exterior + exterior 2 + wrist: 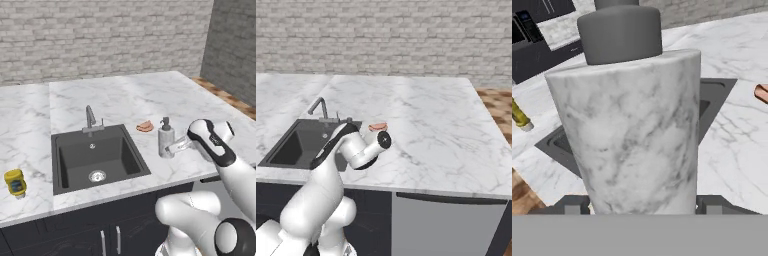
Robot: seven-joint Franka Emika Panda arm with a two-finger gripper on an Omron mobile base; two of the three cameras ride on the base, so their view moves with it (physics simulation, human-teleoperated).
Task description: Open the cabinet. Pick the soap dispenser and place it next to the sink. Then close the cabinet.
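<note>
The soap dispenser, a pale stone-look bottle with a dark pump head, stands upright on the marble counter just right of the sink. My gripper reaches it from the right. In the hand view the soap dispenser sits between the two fingertips, which press against both of its sides near the base, so the gripper is shut on it. The sink is a black basin with a silver drain. The cabinet is in view.
A grey faucet rises at the sink's back rim. A small pinkish item lies behind the bottle. A yellow jar stands at the counter's front left. Black lower doors with silver handles sit below the counter edge.
</note>
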